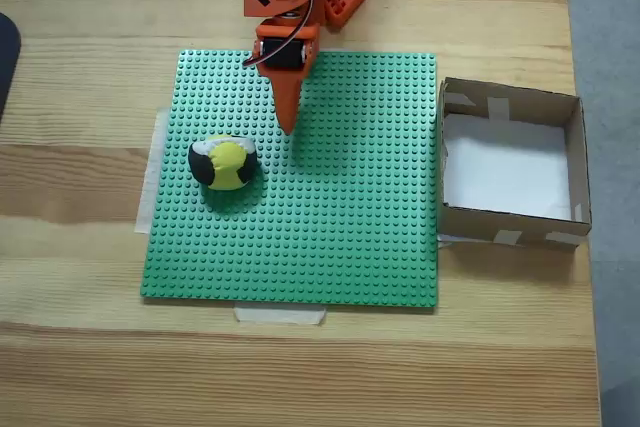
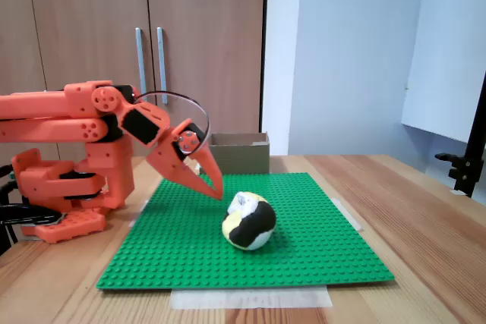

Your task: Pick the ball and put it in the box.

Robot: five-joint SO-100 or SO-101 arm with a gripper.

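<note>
Fabric ball: yellow/black/white patches, on green studded baseplate, left part in a fixed view; sits clear of gripper.
Gripper: orange, fingers close together, nothing held; a fixed view shows tip raised above baseplate.
Cardboard box: white floor, taped walls, just beside baseplate's right edge.
Wooden cabinet doors beyond baseplate.

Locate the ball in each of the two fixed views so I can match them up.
In a fixed view from above: the ball sits on the left part of the green baseplate, lower left of the gripper.
In a fixed view from the side: the ball sits near the picture's centre, lower right of the gripper.
Shared landmark: the green baseplate.
</note>
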